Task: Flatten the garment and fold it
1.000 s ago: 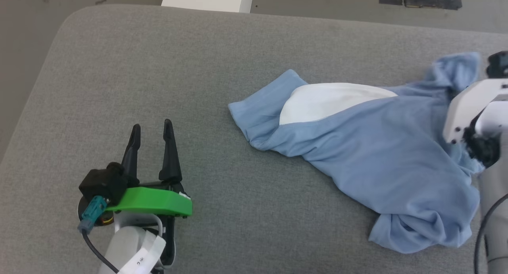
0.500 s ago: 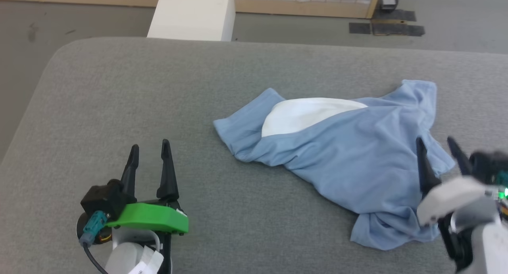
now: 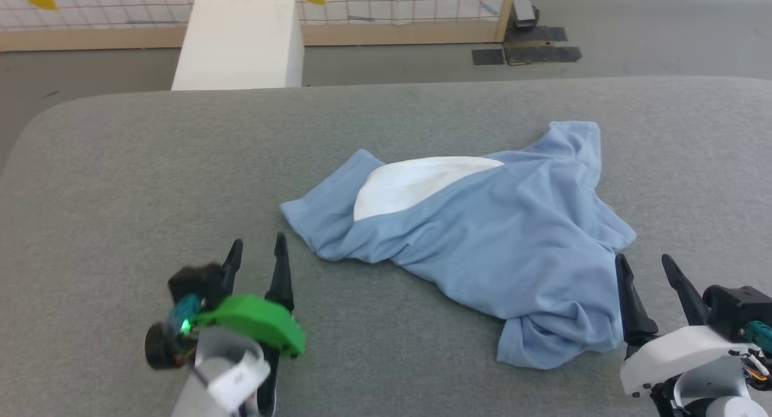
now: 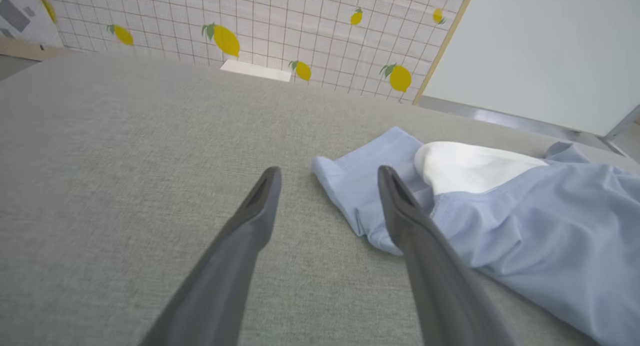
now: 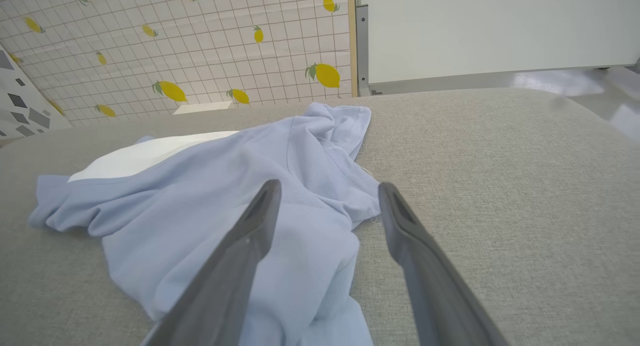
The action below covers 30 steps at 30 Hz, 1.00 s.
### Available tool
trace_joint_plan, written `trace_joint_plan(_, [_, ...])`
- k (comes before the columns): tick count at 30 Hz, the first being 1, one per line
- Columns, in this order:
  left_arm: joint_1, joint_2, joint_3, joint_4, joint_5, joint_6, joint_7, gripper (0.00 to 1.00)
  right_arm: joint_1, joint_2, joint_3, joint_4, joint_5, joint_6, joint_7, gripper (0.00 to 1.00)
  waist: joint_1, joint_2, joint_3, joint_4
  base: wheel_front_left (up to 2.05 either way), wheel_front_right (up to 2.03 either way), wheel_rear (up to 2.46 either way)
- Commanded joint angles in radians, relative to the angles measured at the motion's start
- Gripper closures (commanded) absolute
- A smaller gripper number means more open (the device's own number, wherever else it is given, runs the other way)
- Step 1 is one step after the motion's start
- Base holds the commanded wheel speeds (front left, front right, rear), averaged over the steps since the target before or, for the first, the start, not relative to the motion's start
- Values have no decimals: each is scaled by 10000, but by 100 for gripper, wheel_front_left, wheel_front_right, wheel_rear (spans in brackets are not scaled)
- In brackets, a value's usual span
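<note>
T-shirt (image 3: pixel 512 242) lies crumpled on grey worktop (image 3: pixel 151 163), white panel showing. Left end effector (image 3: pixel 258 243) wide, empty, just left of shirt. Right end effector (image 3: pixel 642 259) wide, empty, at shirt's right edge.

Head camera tilted up: whole picture shifted, white box (image 3: pixel 241 43) and lemon-print panel (image 3: pixel 362 0) beyond worktop's (image 3: pixel 120 163) far edge now showing.

Right claw (image 3: pixel 642 259) off garment's (image 3: pixel 512 242) right sleeve (image 3: pixel 576 142), drawn back toward worktop's near edge. Fingers now spread, nothing between them, just beside garment's near right hem.

Sleeve no longer bunched up at claw, lies dropped on worktop.

Left claw (image 3: pixel 259 241) now nearer garment's left tip.
</note>
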Motion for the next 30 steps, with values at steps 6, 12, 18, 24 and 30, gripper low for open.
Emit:
trace_joint_plan(6, [-2156, 143, -89, 1564, 162, 385, 1719, 0, -115, 18, 211, -240, 214, -17, 123, 0, 0, -1, 428, -630, 0, 0, 0])
trace_joint_plan(12, [-3524, 629, -267, 3318, 555, 883, 3629, 0, -293, 19, 542, -159, 474, -17, 106, 0, 0, -1, 803, -1132, 0, 0, 0])
trace_joint_plan(18, [-4029, 851, -418, 4472, 473, 661, 4849, 15, -394, 19, 630, -19, 651, -17, 5, 0, 0, -1, 976, -1394, 0, 0, 0])
trace_joint_plan(24, [-3374, 817, 198, 3810, -131, 719, 3509, 100, -445, 20, 430, -6, 734, -17, -133, 0, 0, -1, 919, -1117, 0, 0, 0])
trace_joint_plan(30, [-1630, 1033, 1140, 2244, -469, 1439, 2101, 100, -344, 20, 158, -39, 680, -17, -132, 0, 0, -1, 678, -587, 0, 0, 0])
